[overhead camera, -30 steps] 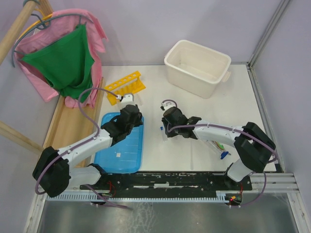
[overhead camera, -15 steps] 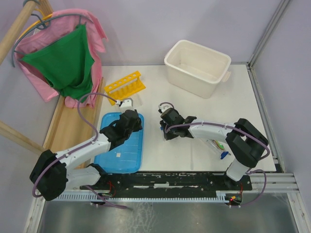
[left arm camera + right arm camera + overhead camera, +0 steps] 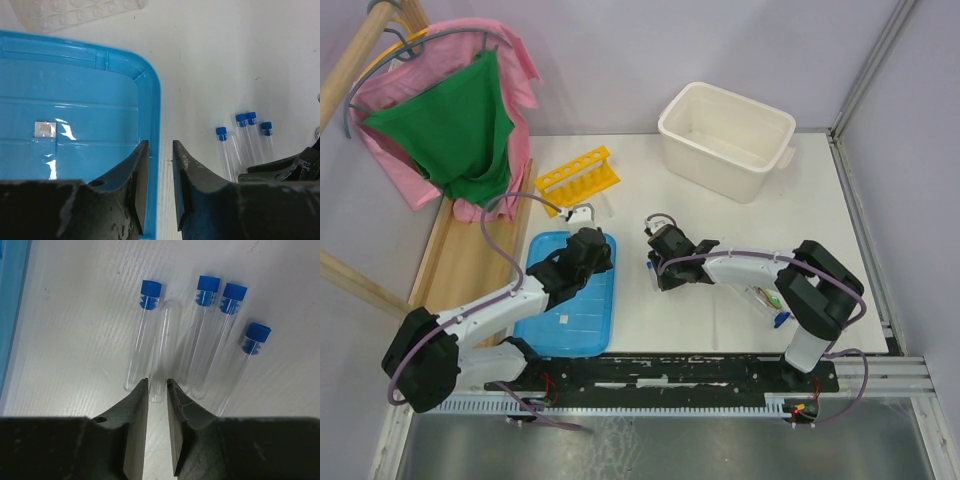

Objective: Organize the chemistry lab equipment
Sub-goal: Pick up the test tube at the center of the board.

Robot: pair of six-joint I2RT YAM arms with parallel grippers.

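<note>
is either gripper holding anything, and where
Left gripper holds nothing, straddling the rim of the blue lid. Right gripper brackets the uncapped tube at its end; grip cannot be told.

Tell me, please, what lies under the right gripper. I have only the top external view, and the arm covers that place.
Observer: On the table lie four blue-capped tubes and, among them, one uncapped tube, all side by side.
Operator: Where is the right gripper among them?
Observer: The right gripper points at the uncapped tube. Its jaws stand narrowly apart on either side of that tube's near end. Whether they press it, I cannot tell.
Operator: And the left gripper?
Observer: The left gripper is empty, its jaws a little apart, over the edge of the blue lid that faces the tubes.
</note>
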